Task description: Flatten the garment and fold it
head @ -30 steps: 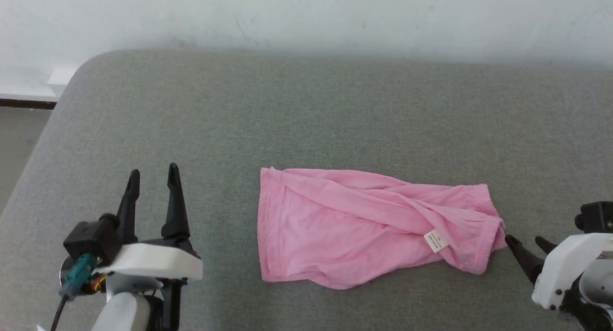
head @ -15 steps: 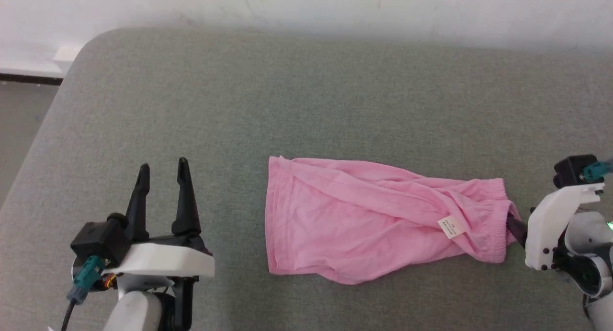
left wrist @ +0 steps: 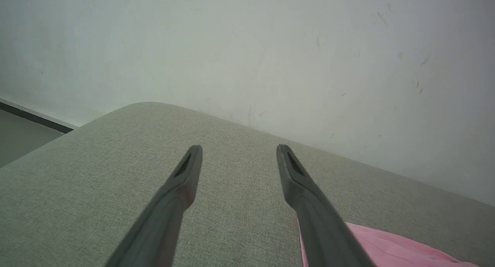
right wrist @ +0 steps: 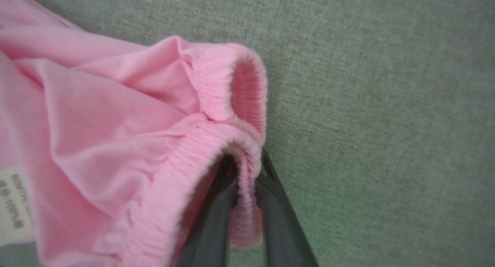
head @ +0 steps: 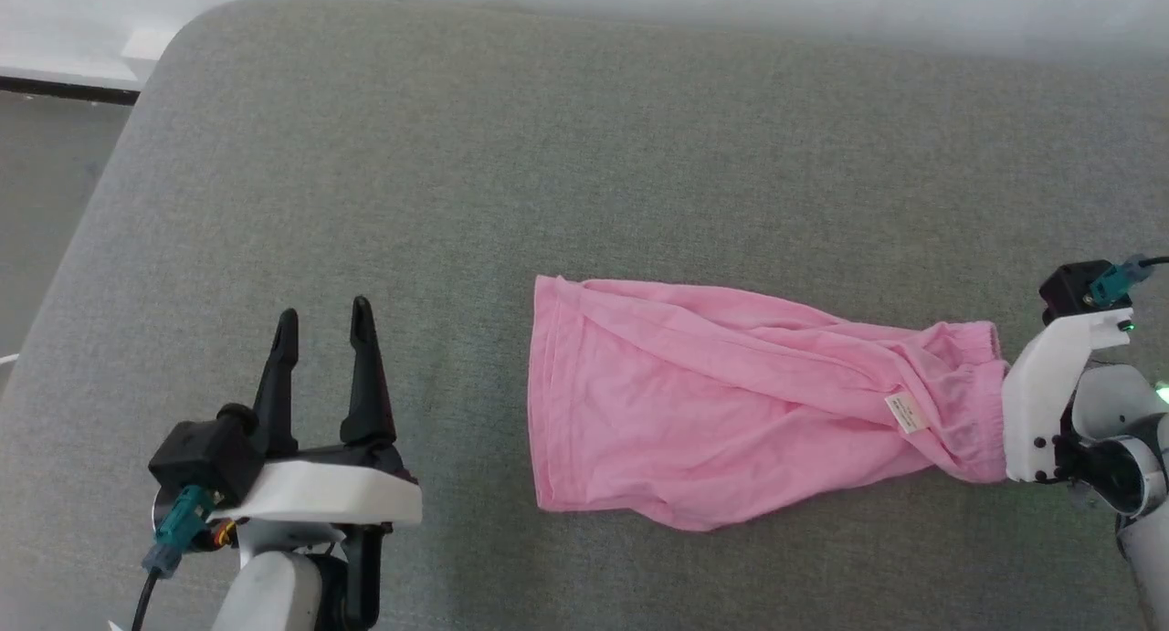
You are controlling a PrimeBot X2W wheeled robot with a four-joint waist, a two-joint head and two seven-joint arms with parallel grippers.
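The garment point(head: 731, 403), small pink shorts, lies crumpled on the grey cushion point(head: 548, 156), its waistband to the right and a white label point(head: 907, 412) near that end. In the right wrist view my right gripper point(right wrist: 247, 162) is shut on the gathered waistband point(right wrist: 247, 89), one finger inside the opening and one outside. In the head view its white housing point(head: 1050, 394) touches the garment's right end and hides the fingers. My left gripper point(head: 324, 308) stands open over bare cushion to the left of the garment, apart from it. Its fingers point(left wrist: 185, 174) hold nothing.
The cushion's rounded left edge point(head: 100, 211) drops to the floor point(head: 46, 184). A white wall point(left wrist: 270, 46) runs along the far side. Bare cushion lies beyond the garment and to its left.
The head camera has tilted down. My right gripper has moved up to the waistband and shut on it, and the garment's right end looks drawn out. The left arm has stayed put.
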